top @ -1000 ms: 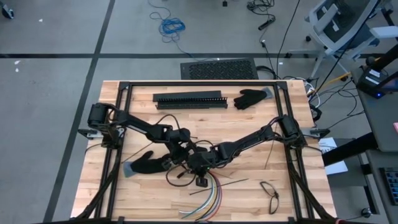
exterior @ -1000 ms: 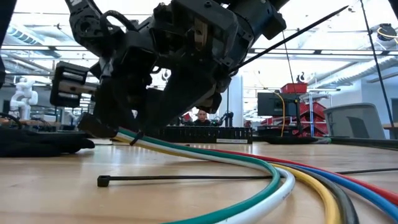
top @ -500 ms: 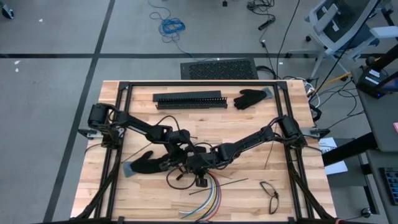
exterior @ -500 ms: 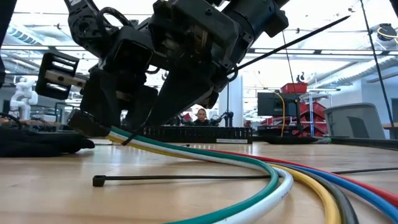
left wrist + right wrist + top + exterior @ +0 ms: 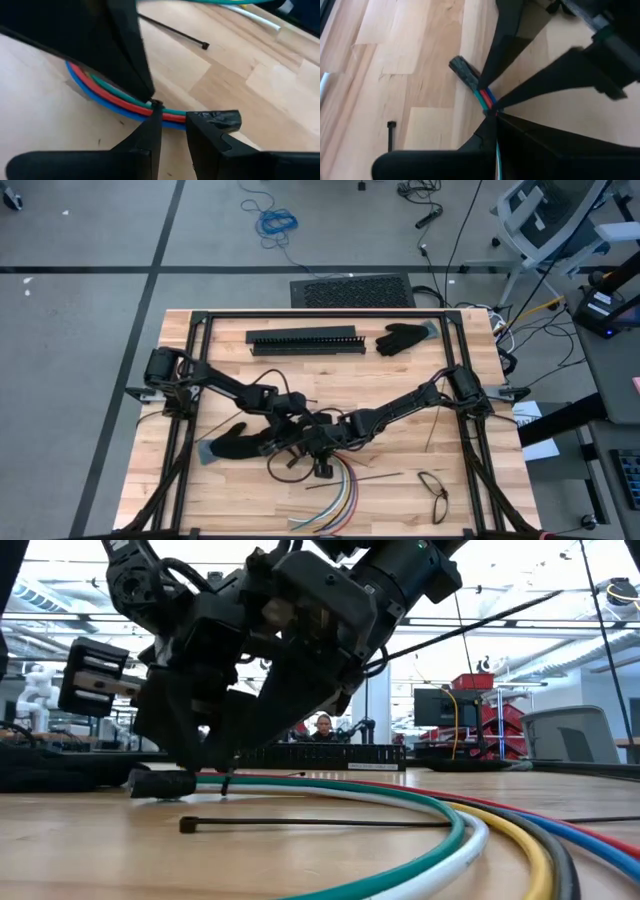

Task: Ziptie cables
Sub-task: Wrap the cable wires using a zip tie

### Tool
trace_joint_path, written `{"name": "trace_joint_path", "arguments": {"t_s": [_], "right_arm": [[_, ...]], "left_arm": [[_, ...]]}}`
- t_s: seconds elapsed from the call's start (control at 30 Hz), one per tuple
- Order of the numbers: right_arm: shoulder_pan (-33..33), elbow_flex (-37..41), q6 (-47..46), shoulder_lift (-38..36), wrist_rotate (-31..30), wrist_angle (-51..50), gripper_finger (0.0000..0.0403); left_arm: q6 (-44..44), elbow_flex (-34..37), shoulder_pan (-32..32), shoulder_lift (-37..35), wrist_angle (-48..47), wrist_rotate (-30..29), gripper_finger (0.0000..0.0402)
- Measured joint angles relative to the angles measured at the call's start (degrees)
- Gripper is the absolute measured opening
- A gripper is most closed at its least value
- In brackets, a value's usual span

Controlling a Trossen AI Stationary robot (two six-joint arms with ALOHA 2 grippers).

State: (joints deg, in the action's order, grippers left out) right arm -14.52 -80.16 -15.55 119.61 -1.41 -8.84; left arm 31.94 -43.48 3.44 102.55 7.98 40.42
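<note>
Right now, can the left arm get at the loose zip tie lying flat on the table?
Probably yes. The loose zip tie lies bare on the wood close beside the left gripper, nothing on it, but those fingers are busy at the cables.

- The cables (image 5: 440, 830) run side by side in green, white, yellow, grey, blue and red; their bound end (image 5: 465, 71) is wrapped in dark tape.
- The surface (image 5: 420, 490) is pale wood in butcher-block strips, framed by black rails.
- The zip tie (image 5: 310, 825) lying loose is black.
- Both arms are black, as are the left pincer (image 5: 172, 127) and the right pincer (image 5: 490, 117).
- The slotted bar (image 5: 303, 341) is black.
- Two gloves (image 5: 232, 444) are black with grey cuffs.
</note>
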Motion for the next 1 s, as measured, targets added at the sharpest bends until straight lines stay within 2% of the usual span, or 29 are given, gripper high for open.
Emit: {"name": "trace_joint_path", "arguments": {"t_s": [0.3, 0.43, 0.63, 1.0], "right_arm": [[0.0, -0.1, 0.2, 0.0, -0.4, 1.3, 0.0000], [0.2, -0.1, 0.9, -0.1, -0.6, 1.2, 0.0000], [0.3, -0.1, 2.6, -0.1, -0.4, 0.7, 0.0000], [0.3, -0.1, 3.4, -0.1, -0.6, -0.5, 0.0000]], "left_arm": [[-5.6, 0.0, -4.3, -0.2, -0.8, -2.4, 0.0088], [-4.9, 0.0, -4.3, -0.2, -0.2, 1.6, 0.0088], [-4.1, 0.0, -3.0, -0.2, -3.8, 4.0, 0.0088], [-2.9, 0.0, -4.2, -0.3, -1.6, 5.3, 0.0088]]}}
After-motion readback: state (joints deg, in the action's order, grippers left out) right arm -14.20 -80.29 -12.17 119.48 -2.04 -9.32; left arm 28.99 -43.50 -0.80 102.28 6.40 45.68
